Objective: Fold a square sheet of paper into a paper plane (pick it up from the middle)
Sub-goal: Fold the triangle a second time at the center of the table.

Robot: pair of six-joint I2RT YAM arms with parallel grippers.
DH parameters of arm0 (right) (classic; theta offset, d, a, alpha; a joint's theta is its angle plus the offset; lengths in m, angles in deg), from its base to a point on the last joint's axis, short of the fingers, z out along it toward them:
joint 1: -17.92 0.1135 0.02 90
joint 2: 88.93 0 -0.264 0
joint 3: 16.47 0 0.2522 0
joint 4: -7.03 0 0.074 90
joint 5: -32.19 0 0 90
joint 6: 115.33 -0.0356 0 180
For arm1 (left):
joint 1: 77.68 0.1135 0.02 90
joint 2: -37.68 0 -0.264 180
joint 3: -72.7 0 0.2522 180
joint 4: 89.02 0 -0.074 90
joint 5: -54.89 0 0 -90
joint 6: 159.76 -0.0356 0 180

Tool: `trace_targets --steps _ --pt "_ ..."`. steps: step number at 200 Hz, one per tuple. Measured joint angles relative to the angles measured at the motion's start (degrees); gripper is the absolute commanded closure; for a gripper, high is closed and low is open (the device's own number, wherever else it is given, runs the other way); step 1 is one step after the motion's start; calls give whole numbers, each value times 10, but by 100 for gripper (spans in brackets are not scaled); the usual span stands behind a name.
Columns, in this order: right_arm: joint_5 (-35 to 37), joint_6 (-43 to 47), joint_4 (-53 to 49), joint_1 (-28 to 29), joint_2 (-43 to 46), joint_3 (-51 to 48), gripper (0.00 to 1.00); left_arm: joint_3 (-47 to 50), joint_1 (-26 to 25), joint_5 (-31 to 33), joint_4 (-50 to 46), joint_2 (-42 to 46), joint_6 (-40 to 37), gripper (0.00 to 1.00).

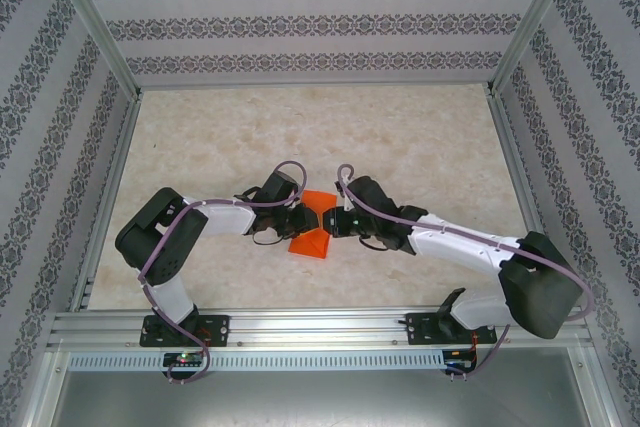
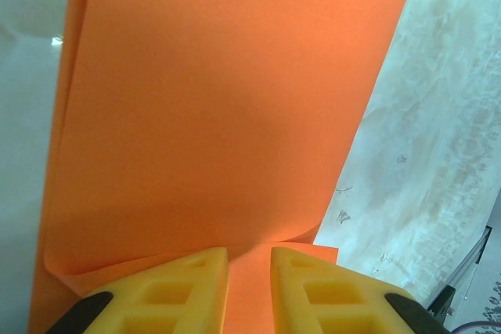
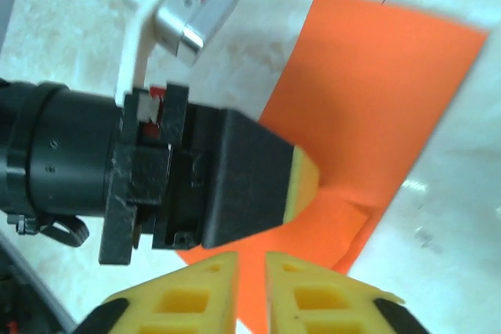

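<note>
**Item:** one thin, bright orange sheet of paper, plain and unmarked, matte, with straight cut edges.

**Form:** not flat. In the left wrist view a broad panel rises from a soft rounded fold at its lower left. A small squared flap shows just beside the fingers. In the right wrist view one panel spreads over the tabletop, with a short folded tab at its lower edge.

**Location:** middle of one pale marbled tabletop, between the two arm tips, which meet over it.

**Arms:** two, white and black, one purplish cable along each.

**Left gripper:** one. Two yellow fingers, jaws part open at the sheet, with orange filling the narrow slot.

**Right gripper:** one. Two yellow fingers, jaws a narrow slot apart over the sheet's edge. I cannot tell whether they pinch it.
</note>
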Motion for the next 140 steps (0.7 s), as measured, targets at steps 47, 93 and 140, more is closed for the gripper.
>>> trace_targets --steps 47,93,140 --pt "-42 -65 44 45 -78 -10 92 0 0 0 0 0 -3 75" --pt "-50 -97 56 47 -136 13 92 0 0 0 -1 1 -7 75" --pt "-50 -99 57 47 -141 20 92 0 0 0 -1 1 -10 75"
